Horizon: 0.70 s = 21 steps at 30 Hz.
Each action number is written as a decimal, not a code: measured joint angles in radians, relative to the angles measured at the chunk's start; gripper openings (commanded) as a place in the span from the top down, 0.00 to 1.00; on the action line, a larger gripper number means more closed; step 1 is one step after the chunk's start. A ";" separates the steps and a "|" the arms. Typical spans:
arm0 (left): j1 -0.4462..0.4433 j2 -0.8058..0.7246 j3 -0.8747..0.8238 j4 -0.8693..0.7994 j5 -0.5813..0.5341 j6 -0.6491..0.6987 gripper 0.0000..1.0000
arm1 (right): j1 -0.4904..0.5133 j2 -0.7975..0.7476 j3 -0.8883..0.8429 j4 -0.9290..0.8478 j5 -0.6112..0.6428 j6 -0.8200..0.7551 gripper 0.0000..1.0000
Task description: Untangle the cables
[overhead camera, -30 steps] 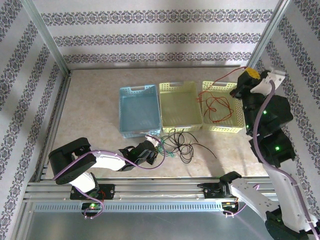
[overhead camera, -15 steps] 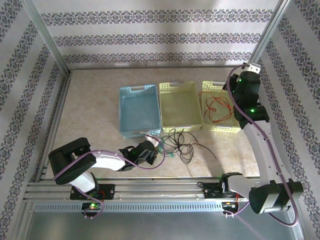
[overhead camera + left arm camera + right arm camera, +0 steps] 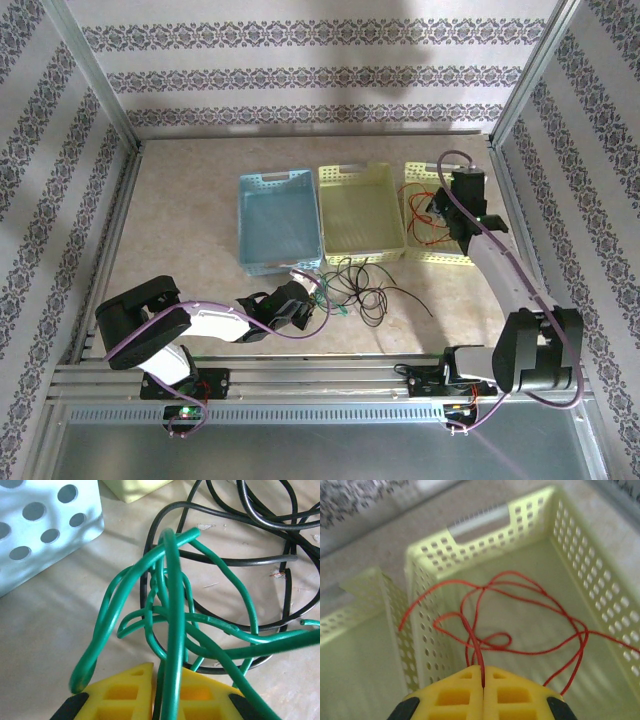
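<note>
Red wire (image 3: 510, 572) clamped by right gripper (image 3: 482, 672), green wire (image 3: 172, 605) by left gripper (image 3: 159, 677); slack to be lowered into yellow basket (image 3: 600, 565) ahead b4 release.

We see striped wallpaper (image 3: 300, 75) with floral bands on the back and both sides. The desk (image 3: 180, 230) is beige, marbled and matte. Aluminium posts (image 3: 90, 70) rise at both back corners, and a side rail (image 3: 110, 240) runs along the desk's left edge. Extrusion rails (image 3: 320, 378) and a slotted strip (image 3: 320, 412) line the near edge. Light is even, shadows soft.
</note>
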 measured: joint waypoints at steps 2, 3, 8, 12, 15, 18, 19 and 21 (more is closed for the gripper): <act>0.000 0.000 0.000 -0.001 0.000 0.000 0.89 | 0.000 0.024 -0.011 0.000 0.002 0.014 1.00; 0.000 -0.001 0.000 -0.002 0.000 0.000 0.89 | 0.000 0.034 -0.011 0.000 0.006 0.019 1.00; 0.000 -0.010 0.000 -0.018 0.002 0.001 0.89 | -0.018 0.082 -0.011 0.016 0.069 0.052 1.00; 0.000 -0.017 0.000 -0.030 0.003 0.002 0.89 | -0.040 0.157 -0.011 0.038 0.125 0.083 1.00; 0.000 -0.023 0.000 -0.042 0.003 0.005 0.89 | -0.056 0.222 -0.011 0.062 0.132 0.097 1.00; 0.000 -0.031 0.000 -0.056 0.003 0.008 0.88 | -0.075 0.287 -0.004 0.080 0.108 0.111 0.99; 0.000 -0.034 0.000 -0.061 0.003 0.008 0.88 | -0.081 0.309 0.004 0.083 0.097 0.111 0.98; 0.000 -0.039 0.000 -0.072 0.003 0.008 0.88 | -0.086 0.343 0.023 0.087 0.075 0.112 0.89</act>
